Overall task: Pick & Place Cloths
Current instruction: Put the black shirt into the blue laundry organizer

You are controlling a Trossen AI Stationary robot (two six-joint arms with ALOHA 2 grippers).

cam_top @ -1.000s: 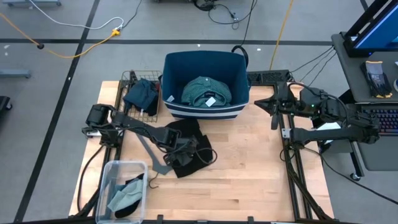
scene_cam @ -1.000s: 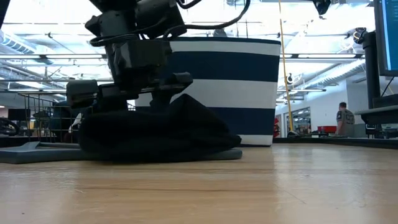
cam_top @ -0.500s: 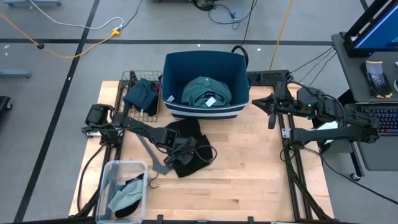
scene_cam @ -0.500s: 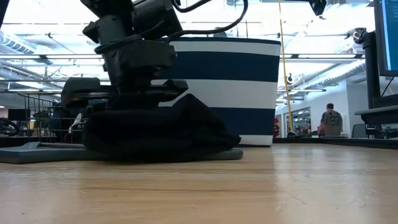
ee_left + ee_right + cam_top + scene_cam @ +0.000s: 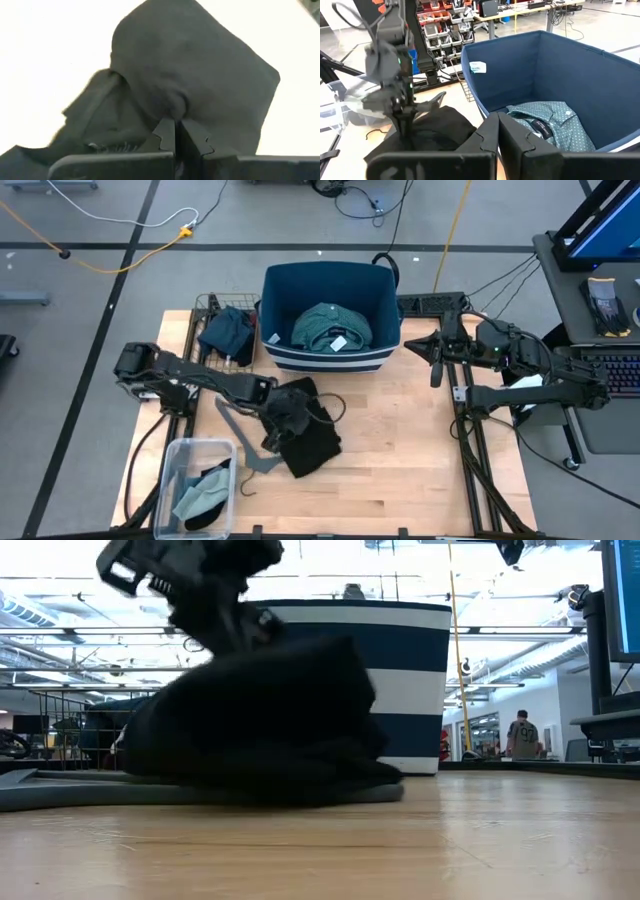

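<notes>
With its jaws clamped on the black cloth at desk centre, the left gripper is mid-pick, the right gripper waits closed, one teal cloth lies binned, others remain.

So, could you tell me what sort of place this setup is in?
Probably a robotics lab or workshop: shelving with parts bins, workbenches in an open hall, and cables across the grey floor around the table.
</notes>
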